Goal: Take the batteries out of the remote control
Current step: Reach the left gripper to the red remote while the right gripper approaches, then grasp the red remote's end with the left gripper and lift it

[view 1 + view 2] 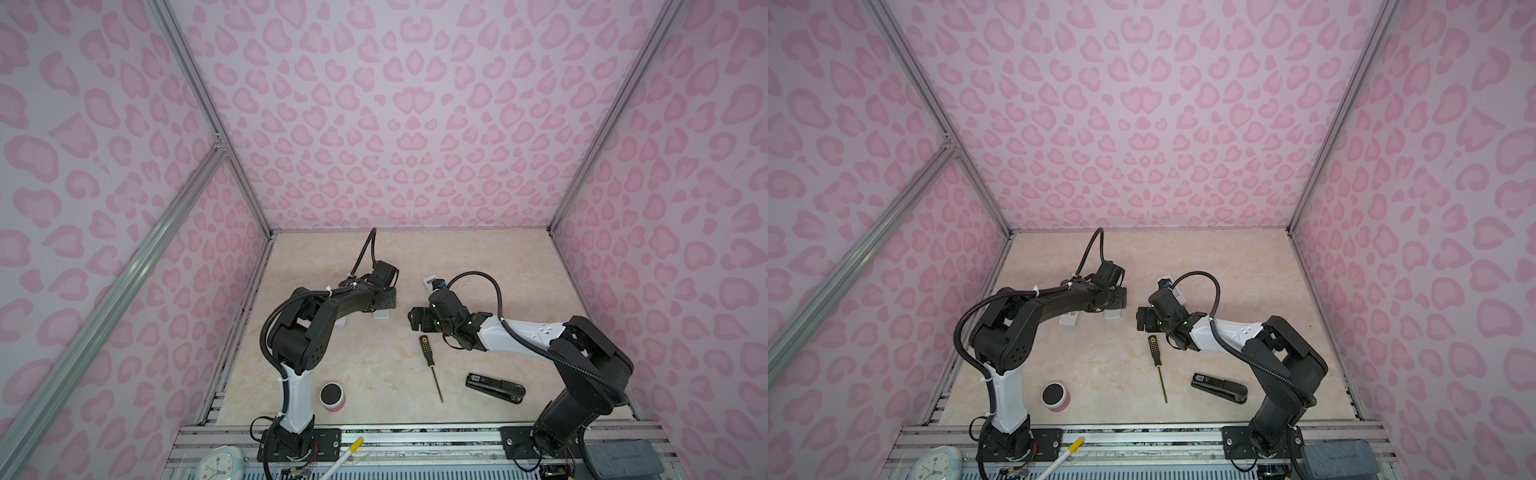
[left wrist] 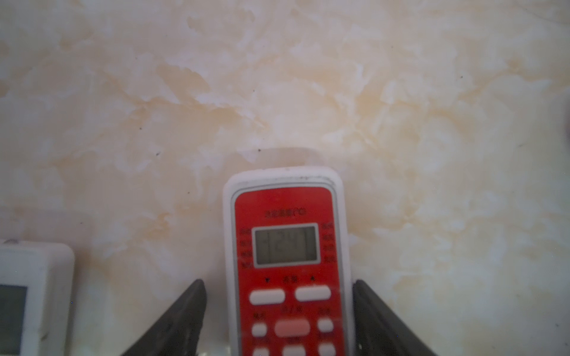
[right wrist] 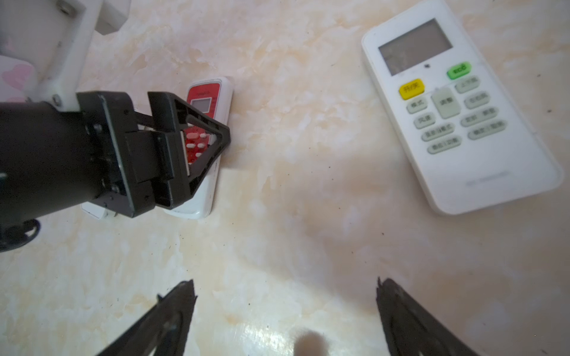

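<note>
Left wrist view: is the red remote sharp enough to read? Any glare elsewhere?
Left wrist view: the red remote is soft, labels unreadable. Right wrist view: the white remote is sharper; a glare patch sits on the table.

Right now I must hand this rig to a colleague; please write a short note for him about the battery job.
Left gripper: open, jaws on both sides of the red remote, which lies face up; not clamped.
Right gripper: open, empty, over the table near the white remote.
Batteries: none in view.
Done: nothing that shows; the remotes in view lie face up.
Left: turn the remote over, open its cover, take the batteries out.
</note>
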Robot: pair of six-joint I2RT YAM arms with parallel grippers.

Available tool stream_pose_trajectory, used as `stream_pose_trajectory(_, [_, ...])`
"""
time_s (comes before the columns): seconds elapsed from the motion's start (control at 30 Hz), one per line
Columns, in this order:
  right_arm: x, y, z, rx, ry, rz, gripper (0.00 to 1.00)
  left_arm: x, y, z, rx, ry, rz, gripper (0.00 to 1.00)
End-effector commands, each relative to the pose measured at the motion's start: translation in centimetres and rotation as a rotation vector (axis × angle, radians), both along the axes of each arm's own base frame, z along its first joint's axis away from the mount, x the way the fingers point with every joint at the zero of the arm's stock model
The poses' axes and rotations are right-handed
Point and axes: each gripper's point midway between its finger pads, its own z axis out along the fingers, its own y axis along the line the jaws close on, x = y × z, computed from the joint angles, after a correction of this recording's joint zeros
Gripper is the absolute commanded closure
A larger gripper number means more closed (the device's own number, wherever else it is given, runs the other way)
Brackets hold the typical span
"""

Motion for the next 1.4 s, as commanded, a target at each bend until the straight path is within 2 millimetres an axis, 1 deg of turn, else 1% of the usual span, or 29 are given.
stream_pose_trajectory(0.0, [0.1,0.5,0.2,0.042,-0.004,-0.004,0.07,-1.5,-0.6,-0.3,-0.056,0.071,0.005,0.32])
stream_pose_trajectory(0.07, [0.1,0.8,-0.1,0.051,0.008,0.002,0.07,-1.7,-0.7,0.3,-0.081,0.061,0.014,0.35])
stream_pose_trajectory(0.23, [-0.3,1.6,-0.8,0.090,0.050,0.013,0.07,-1.8,-1.2,1.6,-0.137,0.041,0.022,0.38])
stream_pose_trajectory(0.43, [-0.2,2.4,-0.5,0.159,0.055,0.007,0.08,-1.8,-2.4,3.0,-0.227,0.039,0.013,0.42])
stream_pose_trajectory(0.67, [0.0,4.1,0.1,0.265,0.070,0.021,0.10,-1.8,-3.4,4.3,-0.354,0.051,0.022,0.43])
stream_pose_trajectory(0.83, [0.1,4.8,-0.3,0.312,0.085,0.019,0.13,-1.9,-3.8,4.9,-0.426,0.064,0.025,0.44])
stream_pose_trajectory(0.97, [0.3,5.1,-1.1,0.314,0.116,0.007,0.15,-1.4,-2.1,4.7,-0.297,0.037,0.017,0.43])
stream_pose_trajectory(1.03, [0.4,5.0,-1.2,0.315,0.119,-0.002,0.16,-1.1,-1.3,4.2,-0.223,0.031,0.002,0.42])
stream_pose_trajectory(1.17, [0.5,4.2,-1.7,0.280,0.123,-0.031,0.18,-1.2,-0.2,2.6,-0.100,0.070,-0.017,0.34])
stream_pose_trajectory(1.3, [0.6,3.7,-1.9,0.262,0.126,-0.049,0.17,-1.4,-0.5,1.3,-0.046,0.104,-0.048,0.22])
stream_pose_trajectory(1.37, [0.6,3.7,-2.0,0.260,0.128,-0.053,0.17,-1.5,-0.8,0.8,-0.039,0.117,-0.062,0.19])
